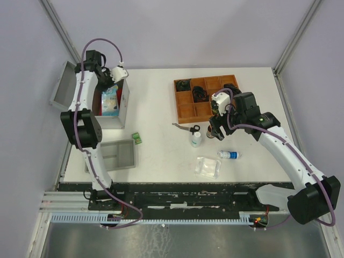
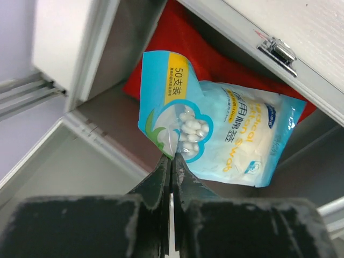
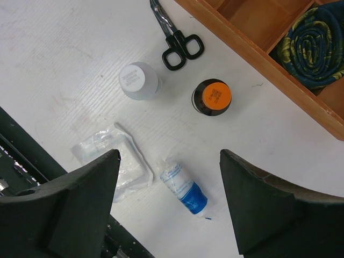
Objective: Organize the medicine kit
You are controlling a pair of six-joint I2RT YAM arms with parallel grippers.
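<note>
Lid thrown back to the left, the medicine kit [image 1: 111, 122] stands open at the far left corner of the bench [image 1: 161, 107]. A red pouch [image 2: 183, 48] lies inside it, with a blue swab packet [image 2: 231, 134] over the pouch. The left fingers [image 2: 161, 180] reach into the case, pressed together and pinching the packet's far end. Over the right half of the bench the right fingers [image 3: 86, 199] hang spread wide, holding nothing. Below them are black-handled scissors [image 3: 180, 45], a white-capped bottle [image 3: 138, 80], an orange-capped bottle [image 3: 212, 97], a small blue-ended bottle [image 3: 185, 188] on its side and a clear packet [image 3: 115, 161], all near a wooden tray [image 3: 269, 64]. A grey insert [image 1: 115, 155] sits near the kit's front.
</note>
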